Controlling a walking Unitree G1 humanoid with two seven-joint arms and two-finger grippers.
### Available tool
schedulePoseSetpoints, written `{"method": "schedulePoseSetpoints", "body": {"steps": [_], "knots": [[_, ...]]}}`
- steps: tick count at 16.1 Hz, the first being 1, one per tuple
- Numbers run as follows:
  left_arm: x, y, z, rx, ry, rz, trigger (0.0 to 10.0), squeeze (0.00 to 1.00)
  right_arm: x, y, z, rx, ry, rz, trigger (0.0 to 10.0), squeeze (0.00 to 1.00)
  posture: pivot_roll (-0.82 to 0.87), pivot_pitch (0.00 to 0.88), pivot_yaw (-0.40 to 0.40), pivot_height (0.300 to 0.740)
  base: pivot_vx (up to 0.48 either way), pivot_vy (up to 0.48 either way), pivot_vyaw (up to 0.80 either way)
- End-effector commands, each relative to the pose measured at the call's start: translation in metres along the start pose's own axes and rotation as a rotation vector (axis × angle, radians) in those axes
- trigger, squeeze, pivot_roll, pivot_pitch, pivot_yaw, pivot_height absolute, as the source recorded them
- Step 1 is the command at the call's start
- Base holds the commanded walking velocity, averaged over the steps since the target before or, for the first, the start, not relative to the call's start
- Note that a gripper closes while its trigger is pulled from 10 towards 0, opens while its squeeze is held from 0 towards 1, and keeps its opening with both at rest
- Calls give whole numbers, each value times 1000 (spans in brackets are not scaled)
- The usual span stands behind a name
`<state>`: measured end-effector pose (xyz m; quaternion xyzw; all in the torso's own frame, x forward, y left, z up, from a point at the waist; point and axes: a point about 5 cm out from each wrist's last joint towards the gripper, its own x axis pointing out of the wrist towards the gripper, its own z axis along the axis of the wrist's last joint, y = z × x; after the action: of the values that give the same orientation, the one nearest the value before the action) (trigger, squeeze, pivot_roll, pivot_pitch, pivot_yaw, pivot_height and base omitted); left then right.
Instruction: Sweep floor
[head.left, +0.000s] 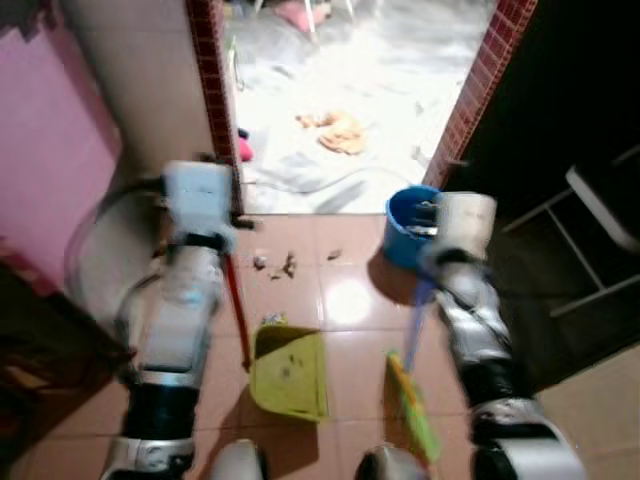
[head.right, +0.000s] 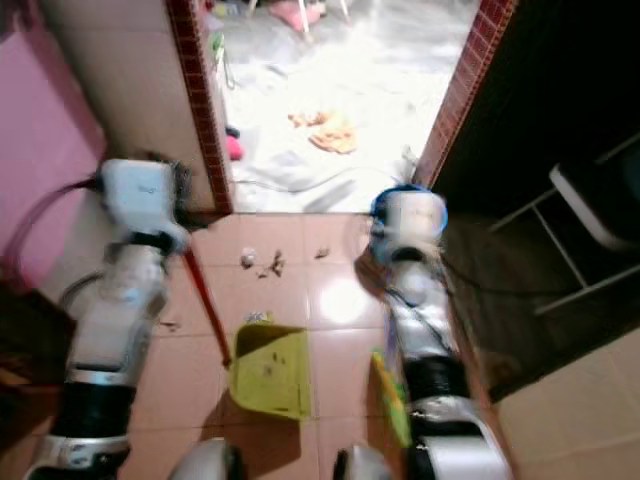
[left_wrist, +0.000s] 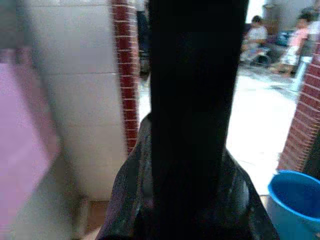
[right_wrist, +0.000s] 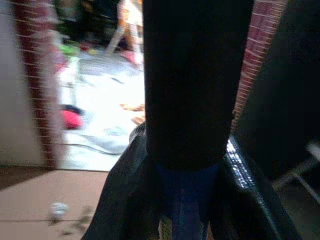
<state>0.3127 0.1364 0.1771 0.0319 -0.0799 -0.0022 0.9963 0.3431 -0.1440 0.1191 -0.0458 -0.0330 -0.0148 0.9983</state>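
Dustpan, yellow-green and speckled with dirt, lies on the reddish-brown tiled floor at lower centre of the left eye view, its red handle rising toward the left gripper at middle left. These jaws clamp the handle. Small debris lies scattered on the tiles above the dustpan, below the bright doorway. Broom, with green bristles and a blue shaft, stands right of the dustpan. The right gripper is closed around the shaft, as the right wrist view shows. A blue bucket sits just beside that gripper at centre right. The left wrist view adds people seated at its upper right, beyond the brick doorpost.
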Motion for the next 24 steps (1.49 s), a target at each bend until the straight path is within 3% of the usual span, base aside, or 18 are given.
{"method": "schedulePoseSetpoints", "body": {"steps": [1, 8, 14, 18, 24], "knots": [[2, -8, 17, 24, -78, -25, 10000, 0, 2, -9, 3, 24, -10, -33, 10000, 0, -8, 59, 1, 740, 0, 480, 0], [1, -7, 16, 43, -94, -2, 10000, 0, 1, -8, 1, 19, -5, -29, 10000, 0, -6, 55, 1, 740, 0, 470, 0], [-3, 0, 10, 128, -107, 86, 10000, 0, -1, -4, 2, 53, -16, 4, 10000, 0, -8, 65, 0, 740, 0, 0, 0], [-2, 15, 8, 199, -109, 178, 10000, 0, -1, -3, 2, 50, -15, 20, 10000, 0, -12, 67, -1, 740, 0, 0, 0], [1, 5, 6, 223, -140, 132, 10000, 0, -2, 0, 1, 56, -7, 35, 10000, 0, -16, 73, 0, 740, 0, 0, -241]]}}
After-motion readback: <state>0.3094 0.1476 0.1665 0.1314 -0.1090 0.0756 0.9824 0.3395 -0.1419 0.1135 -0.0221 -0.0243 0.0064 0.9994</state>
